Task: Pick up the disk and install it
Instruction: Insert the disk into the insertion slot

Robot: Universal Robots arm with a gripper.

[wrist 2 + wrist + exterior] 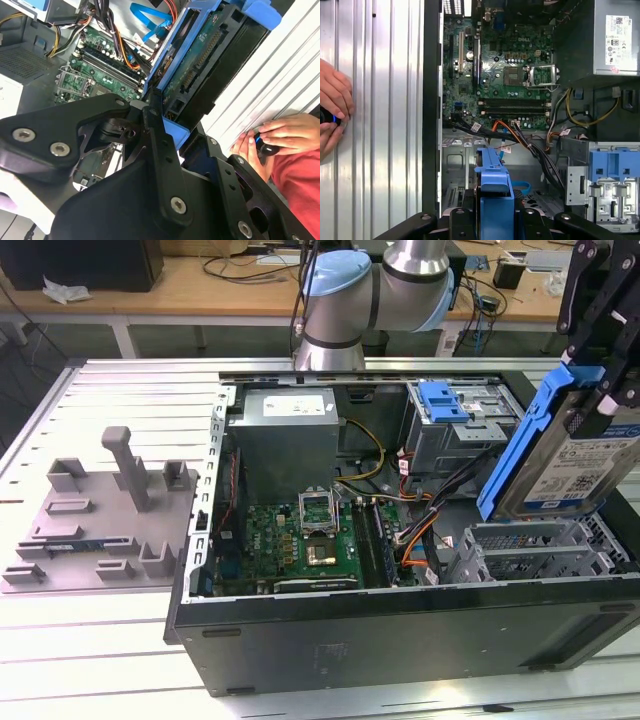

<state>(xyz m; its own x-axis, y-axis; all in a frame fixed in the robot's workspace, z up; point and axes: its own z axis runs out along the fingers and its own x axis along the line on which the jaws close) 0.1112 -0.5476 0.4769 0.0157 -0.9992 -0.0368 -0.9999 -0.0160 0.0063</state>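
Observation:
The disk (572, 468), a silver drive with a blue-and-white label in a blue carrier frame, hangs tilted on edge above the right end of the open computer case (400, 640). My gripper (603, 390) comes down from the exterior view's upper right and is shut on the disk's upper end. In the second wrist view the disk's green circuit-board underside (200, 65) faces the camera, and the black fingers (160, 145) clamp its blue frame. In the first wrist view the carrier's blue edge (493, 182) sticks out from the gripper (493, 220), over a grey metal bay (455, 165).
Inside the case are a motherboard (300, 540), a power supply (285, 435), cable bundles (420, 505) and a grey drive cage with a fixed blue bracket (445, 400). A grey fixture (110, 510) lies at the exterior view's left. A person's hands (332, 117) rest on the slatted table.

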